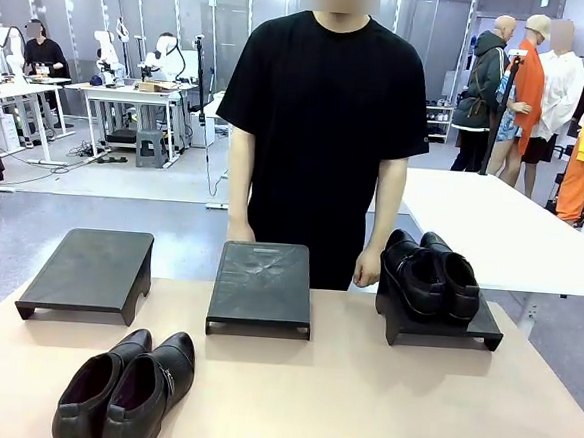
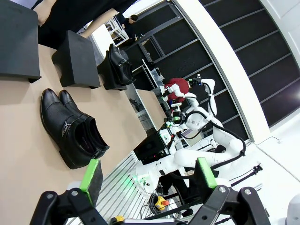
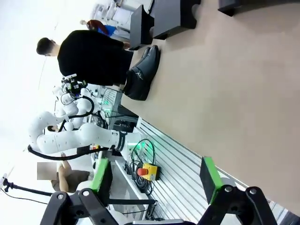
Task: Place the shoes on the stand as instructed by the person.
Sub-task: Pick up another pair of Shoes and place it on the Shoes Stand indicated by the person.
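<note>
From the front, the person [image 1: 323, 131] is standing across the desk [image 1: 379, 406], low shoes [image 1: 433, 276] sitting on the right stand [image 1: 464, 334]. The left pincer [image 2: 148, 174] is hanging open, ankle boots [image 2: 70, 129] lying on the desk just ahead of one finger [image 2: 91, 174]. The right pincer [image 3: 155, 177] is gaping open too, the boots well ahead.

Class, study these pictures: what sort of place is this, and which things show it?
Probably a robotics lab, staged as a shoe display: equipment-laden workbenches behind the person, a red emergency-stop button beside the table, and black stands, one holding a pair of shoes.
</note>
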